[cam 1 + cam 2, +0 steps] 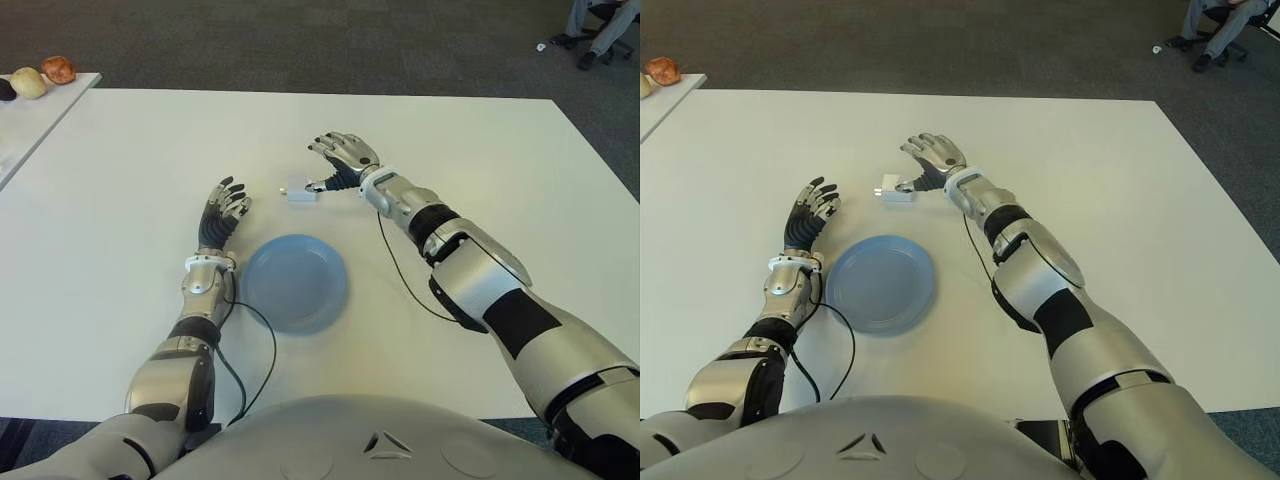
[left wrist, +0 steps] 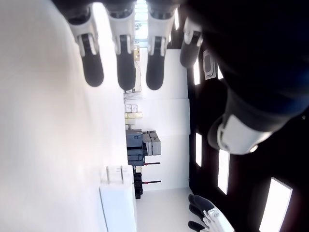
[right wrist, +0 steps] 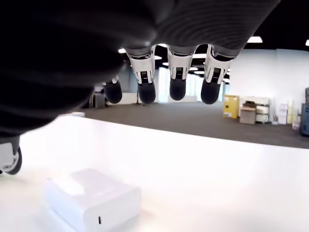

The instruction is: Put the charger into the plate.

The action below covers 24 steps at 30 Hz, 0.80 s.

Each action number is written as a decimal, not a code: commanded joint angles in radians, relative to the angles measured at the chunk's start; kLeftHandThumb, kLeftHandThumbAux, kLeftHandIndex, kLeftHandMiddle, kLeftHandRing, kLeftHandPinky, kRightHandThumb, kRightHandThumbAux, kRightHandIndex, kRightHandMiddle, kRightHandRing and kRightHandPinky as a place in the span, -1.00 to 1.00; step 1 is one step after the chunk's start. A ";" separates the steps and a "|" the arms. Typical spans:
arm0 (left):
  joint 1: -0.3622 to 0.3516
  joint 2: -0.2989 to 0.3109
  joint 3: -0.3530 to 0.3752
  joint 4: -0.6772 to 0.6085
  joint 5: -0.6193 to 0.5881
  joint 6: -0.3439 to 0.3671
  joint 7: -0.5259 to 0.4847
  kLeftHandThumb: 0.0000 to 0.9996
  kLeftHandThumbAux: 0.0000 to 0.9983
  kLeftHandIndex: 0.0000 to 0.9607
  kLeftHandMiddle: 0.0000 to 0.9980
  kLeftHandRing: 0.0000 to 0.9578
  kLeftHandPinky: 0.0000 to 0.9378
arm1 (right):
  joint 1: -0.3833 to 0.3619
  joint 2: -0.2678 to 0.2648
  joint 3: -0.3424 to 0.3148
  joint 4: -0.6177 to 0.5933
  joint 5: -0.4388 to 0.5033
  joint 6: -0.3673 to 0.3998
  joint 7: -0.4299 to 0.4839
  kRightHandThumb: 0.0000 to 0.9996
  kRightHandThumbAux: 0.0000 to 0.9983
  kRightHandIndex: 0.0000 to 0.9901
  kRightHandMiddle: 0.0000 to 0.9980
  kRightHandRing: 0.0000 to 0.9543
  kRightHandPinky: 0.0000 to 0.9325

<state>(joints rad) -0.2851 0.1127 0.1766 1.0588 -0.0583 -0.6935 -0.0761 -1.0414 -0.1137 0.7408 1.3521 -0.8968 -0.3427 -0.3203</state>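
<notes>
A: Table contents?
B: Small white cube charger (image 1: 301,191) on the white table (image 1: 120,210); round blue plate (image 1: 296,282) nearer the robot, apart from it.

A: Hands?
B: Right hand (image 1: 341,160) just beside the charger, fingers spread. Left hand (image 1: 223,212) left of the plate, fingers extended.

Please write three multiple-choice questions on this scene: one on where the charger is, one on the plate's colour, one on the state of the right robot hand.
1. Where is the charger?
A. on the plate
B. on the table beyond the plate
C. in the left robot hand

2. What colour is the plate?
A. blue
B. red
C. white

3. How is the right robot hand?
A. shut on the charger
B. open beside the charger
C. flat on the plate

Answers:
1 B: the charger lies on the table, off the plate.
2 A: its surface is blue.
3 B: the right robot hand has spread fingers; the left robot hand is idle.
</notes>
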 commanded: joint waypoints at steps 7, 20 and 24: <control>0.152 -0.064 -0.015 0.064 0.005 0.069 0.001 -0.94 0.29 -0.71 -0.54 -0.51 -0.47 | -0.002 -0.024 0.008 0.010 0.002 -0.040 0.122 -0.88 0.05 -1.00 -1.00 -1.00 -1.00; 0.163 -0.065 -0.017 0.046 0.009 0.077 0.011 -0.94 0.28 -0.72 -0.54 -0.52 -0.48 | 0.014 -0.027 -0.014 0.006 0.022 -0.030 0.207 -1.00 0.37 -1.00 -1.00 -1.00 -1.00; 0.167 -0.066 -0.018 0.038 0.009 0.078 0.011 -0.95 0.29 -0.72 -0.54 -0.52 -0.48 | 0.023 -0.026 -0.009 0.005 0.017 -0.033 0.204 -1.00 0.42 -1.00 -1.00 -1.00 -1.00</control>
<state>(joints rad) -0.2541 0.1042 0.1767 1.0174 -0.0582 -0.7050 -0.0761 -1.0381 -0.1394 0.7300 1.3552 -0.8852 -0.3744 -0.1284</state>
